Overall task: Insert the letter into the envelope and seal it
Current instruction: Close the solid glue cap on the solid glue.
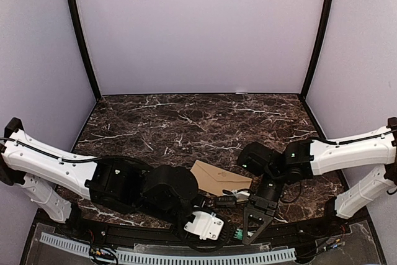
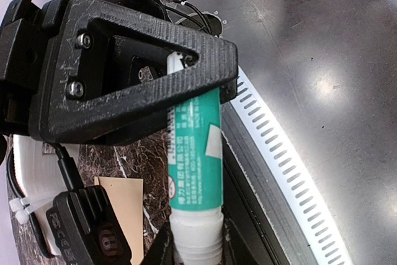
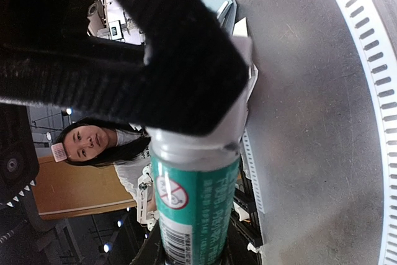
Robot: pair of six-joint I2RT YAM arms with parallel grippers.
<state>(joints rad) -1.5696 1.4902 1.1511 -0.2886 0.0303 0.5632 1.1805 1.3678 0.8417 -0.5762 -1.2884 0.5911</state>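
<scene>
Top view: the left arm sweeps in low from 9 o'clock and bends down toward the near edge. The right arm reaches in from 3 o'clock with its wrist turned down toward 6. The left pincer point(image 1: 228, 233) and right pincer point(image 1: 250, 235) meet at 6 o'clock on a short green plastic glue stick point(image 1: 237, 234). The flat tan kraft-paper envelope point(image 1: 217, 177) lies on the dark marbled surface point(image 1: 186, 122) just toward 12 o'clock from both pincers, at the near middle, one corner under the left arm's black joint.

Left wrist view: this shows the tube's printed green body point(image 2: 195, 159). Its upper end is clenched behind the right pincer's black triangular finger point(image 2: 136, 85). At 6 o'clock the left pincer grasps the white cap. A corner of the envelope point(image 2: 124, 206) shows at 7 o'clock, and a white slotted cable duct point(image 2: 279, 153) runs at 4.

Right wrist view: the left pincer is clamped on the pale cap end, with the green tube point(image 3: 195, 209) running toward 6 o'clock.
</scene>
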